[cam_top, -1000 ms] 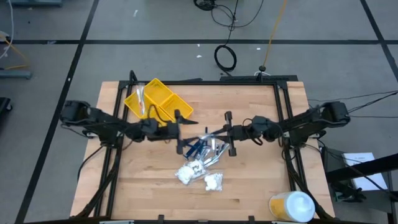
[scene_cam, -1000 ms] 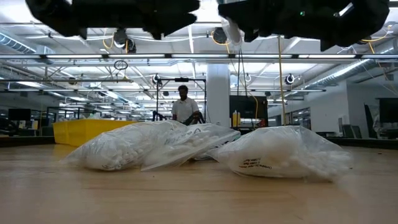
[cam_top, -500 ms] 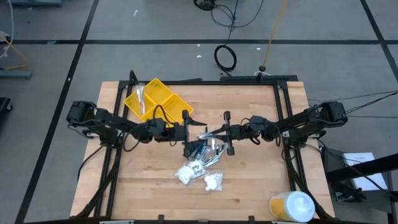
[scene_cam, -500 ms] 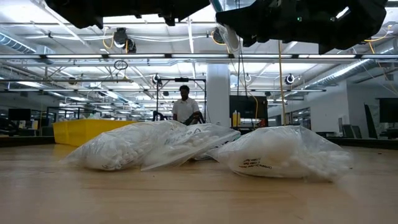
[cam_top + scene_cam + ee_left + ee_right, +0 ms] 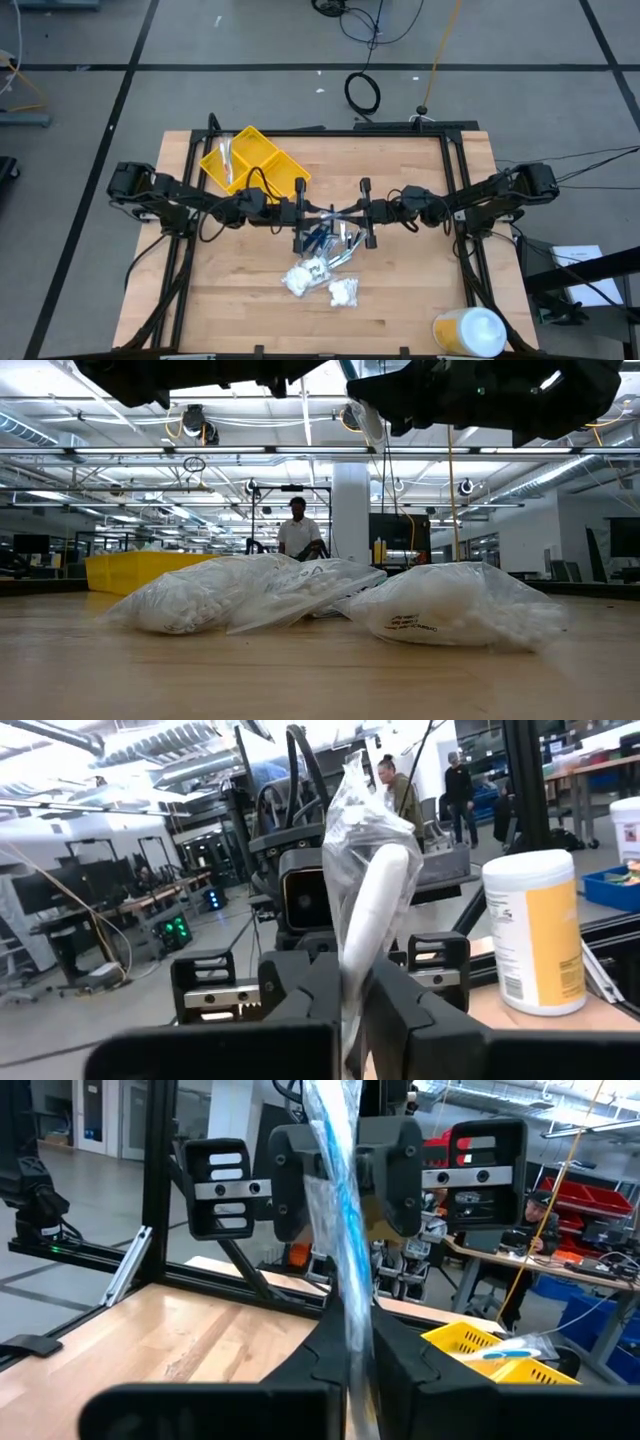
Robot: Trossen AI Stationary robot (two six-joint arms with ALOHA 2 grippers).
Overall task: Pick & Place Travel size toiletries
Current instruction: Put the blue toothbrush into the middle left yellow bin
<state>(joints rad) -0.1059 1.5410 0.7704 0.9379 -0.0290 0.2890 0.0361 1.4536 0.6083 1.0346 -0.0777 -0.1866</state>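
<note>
I hold clear packet [image 5: 362,910] pinched in left pincer [image 5: 298,212] and right pincer [image 5: 366,213], above pile [image 5: 325,262] mid-table [image 5: 420,300]; risk: opposing pull tears film, or drops it

The robot had 2 dark, almost black arms, the left arm [image 5: 190,207] and the right arm [image 5: 480,198], each made of chunky round joints with thin black cables looping along them. The left gripper [image 5: 352,1005] and the right gripper [image 5: 352,1365] each had 2 thick black fingers with smooth, blocky sides. Each arm's wrist looked like a black boxy block with grey plates crossed by pale stripes.
</note>
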